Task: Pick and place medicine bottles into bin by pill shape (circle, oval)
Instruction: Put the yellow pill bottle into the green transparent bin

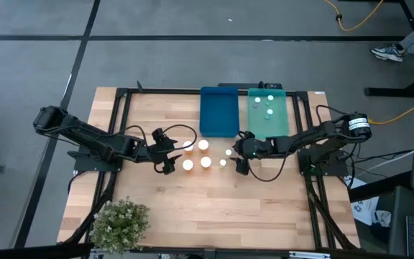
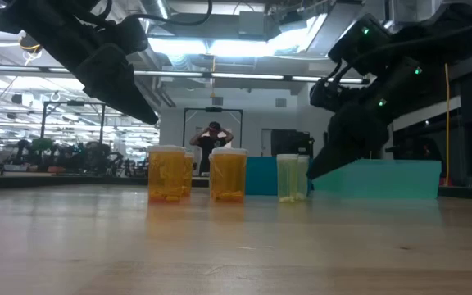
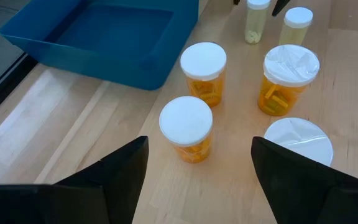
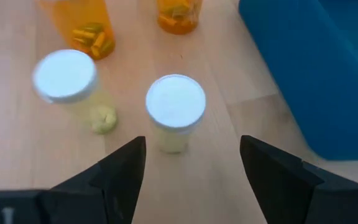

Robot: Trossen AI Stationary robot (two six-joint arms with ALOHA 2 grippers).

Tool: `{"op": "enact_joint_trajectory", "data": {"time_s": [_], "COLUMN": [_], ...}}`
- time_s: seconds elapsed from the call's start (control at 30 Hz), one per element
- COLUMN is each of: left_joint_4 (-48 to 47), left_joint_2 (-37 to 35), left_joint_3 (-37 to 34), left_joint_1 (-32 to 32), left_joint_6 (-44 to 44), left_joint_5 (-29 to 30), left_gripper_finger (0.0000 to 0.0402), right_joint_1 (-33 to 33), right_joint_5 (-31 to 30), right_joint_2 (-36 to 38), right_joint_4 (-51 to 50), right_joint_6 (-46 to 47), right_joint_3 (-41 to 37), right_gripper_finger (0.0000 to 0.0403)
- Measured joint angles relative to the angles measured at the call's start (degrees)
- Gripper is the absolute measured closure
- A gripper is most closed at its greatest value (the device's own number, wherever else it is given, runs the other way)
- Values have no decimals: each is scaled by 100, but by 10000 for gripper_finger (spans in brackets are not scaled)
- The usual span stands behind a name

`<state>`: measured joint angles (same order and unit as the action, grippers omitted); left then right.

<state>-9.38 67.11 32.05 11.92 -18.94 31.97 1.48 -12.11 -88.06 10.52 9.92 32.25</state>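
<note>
Four amber bottles with white caps [image 1: 196,154] stand upright on the wooden table, in a cluster near its middle. Two smaller pale bottles [image 1: 226,157] stand just to their right. Several pale bottles [image 1: 265,104] lie in the teal tray [image 1: 282,122]. The blue tray [image 1: 218,119] holds nothing that I can see. My left gripper [image 1: 167,152] is open just left of the amber cluster, its fingers on either side of the nearest amber bottle [image 3: 186,127] and short of it. My right gripper [image 1: 241,152] is open just right of the pale bottles, facing the nearer one [image 4: 174,109].
The two trays sit side by side at the table's far edge, behind the bottles. A potted plant [image 1: 121,223] stands at the near left corner. In the low view a person [image 2: 213,139] stands far off in the room beyond the table.
</note>
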Motion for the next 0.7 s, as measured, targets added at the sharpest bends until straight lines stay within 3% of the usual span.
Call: {"op": "enact_joint_trajectory", "data": {"time_s": [0.2, 0.7], "left_joint_4": [1, -1], "left_joint_2": [2, 2], "left_joint_3": [0, 0], "left_joint_1": [0, -2], "left_joint_6": [2, 2], "left_joint_5": [0, 0], "left_gripper_finger": [124, 124], "right_joint_1": [-55, -73], "right_joint_5": [109, 136], "right_joint_2": [-452, -480], "right_joint_4": [453, 1040], "right_joint_6": [-62, -143], "right_joint_3": [0, 7], "right_gripper_finger": [140, 140]}}
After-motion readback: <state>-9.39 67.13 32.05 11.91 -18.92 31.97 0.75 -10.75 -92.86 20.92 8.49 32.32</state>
